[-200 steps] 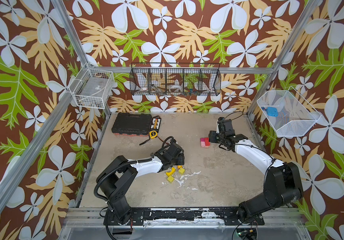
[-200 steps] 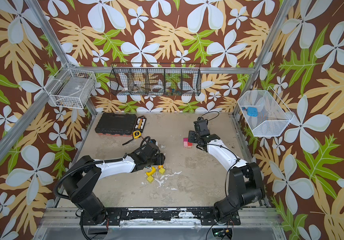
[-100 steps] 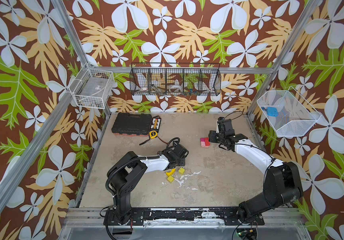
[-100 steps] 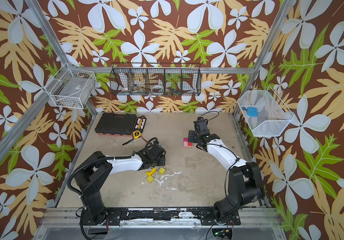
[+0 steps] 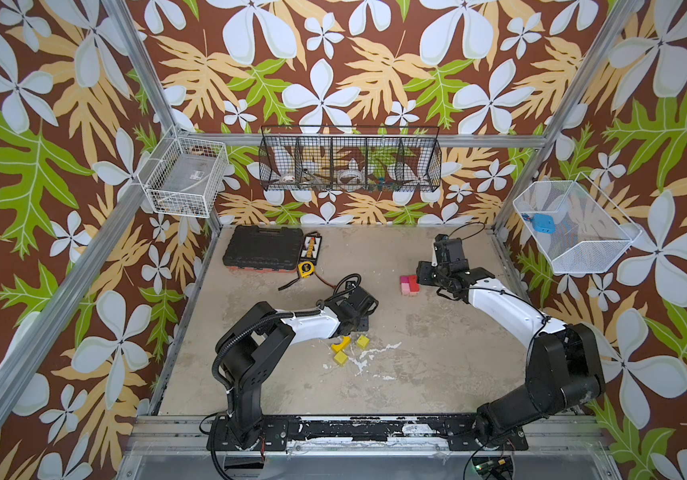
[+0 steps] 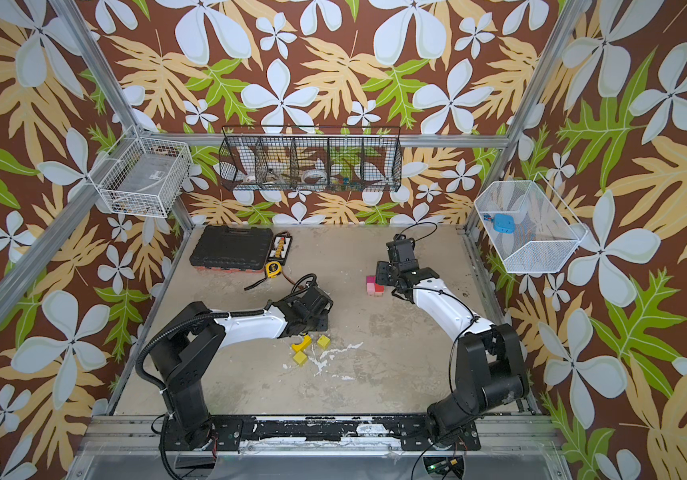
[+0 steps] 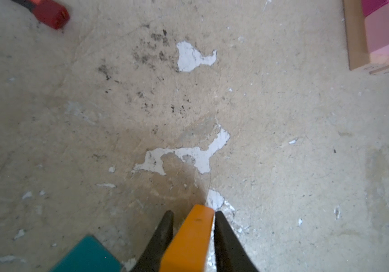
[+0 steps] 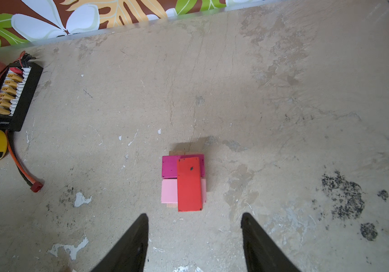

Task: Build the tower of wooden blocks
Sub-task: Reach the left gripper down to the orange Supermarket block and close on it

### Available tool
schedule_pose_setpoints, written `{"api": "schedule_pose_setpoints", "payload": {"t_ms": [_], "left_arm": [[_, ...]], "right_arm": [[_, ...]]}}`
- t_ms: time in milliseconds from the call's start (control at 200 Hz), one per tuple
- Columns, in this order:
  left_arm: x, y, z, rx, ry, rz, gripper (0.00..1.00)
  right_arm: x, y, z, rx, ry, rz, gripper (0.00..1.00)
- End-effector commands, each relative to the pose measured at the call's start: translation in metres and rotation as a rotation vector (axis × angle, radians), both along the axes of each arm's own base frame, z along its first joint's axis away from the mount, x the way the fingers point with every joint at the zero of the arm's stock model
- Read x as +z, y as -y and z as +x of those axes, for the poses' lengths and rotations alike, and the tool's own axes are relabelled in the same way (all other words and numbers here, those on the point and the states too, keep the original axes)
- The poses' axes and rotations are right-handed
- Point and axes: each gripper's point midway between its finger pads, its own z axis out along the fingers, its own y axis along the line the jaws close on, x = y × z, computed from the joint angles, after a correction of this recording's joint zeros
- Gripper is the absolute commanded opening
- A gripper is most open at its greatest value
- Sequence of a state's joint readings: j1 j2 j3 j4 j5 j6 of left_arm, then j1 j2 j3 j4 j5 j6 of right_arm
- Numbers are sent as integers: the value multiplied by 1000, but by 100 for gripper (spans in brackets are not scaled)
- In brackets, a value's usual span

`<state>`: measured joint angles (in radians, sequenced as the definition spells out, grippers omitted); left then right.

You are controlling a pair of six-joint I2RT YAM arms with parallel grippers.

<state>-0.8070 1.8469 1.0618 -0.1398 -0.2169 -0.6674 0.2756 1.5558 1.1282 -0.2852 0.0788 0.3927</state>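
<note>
While the left gripper (image 7: 193,214) pinches an orange block (image 7: 188,242) between nearly closed jaws, low over the table (image 7: 283,117) beside a teal block (image 7: 87,254), the right gripper (image 8: 194,223) hangs open and empty just short of the tower (image 8: 184,182). So far the tower is a red block (image 8: 189,188) laid across a magenta block (image 8: 168,166) and a pink block (image 8: 168,194). Yellow blocks (image 5: 340,358) lie loose near the left gripper. Pickup looks to be the step in hand. Next, the orange block needs lifting clear, carrying across and setting flat on the red block.

Walls (image 5: 333,62) with a flower and leaf pattern enclose a worn beige bench (image 5: 416,374); wire baskets (image 5: 350,164) hang above.
</note>
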Motion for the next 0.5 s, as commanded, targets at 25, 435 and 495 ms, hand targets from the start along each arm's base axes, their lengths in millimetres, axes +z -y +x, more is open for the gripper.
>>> {"api": "schedule_pose_setpoints", "payload": {"t_ms": [25, 435, 495], "left_arm": [[7, 1, 7, -26, 38, 35, 20], [17, -5, 27, -22, 102, 154, 5], [19, -20, 32, 34, 114, 242, 3]], "right_arm": [[4, 1, -1, -5, 6, -1, 63], [9, 1, -2, -2, 14, 2, 63], [10, 1, -2, -1, 16, 3, 63]]}}
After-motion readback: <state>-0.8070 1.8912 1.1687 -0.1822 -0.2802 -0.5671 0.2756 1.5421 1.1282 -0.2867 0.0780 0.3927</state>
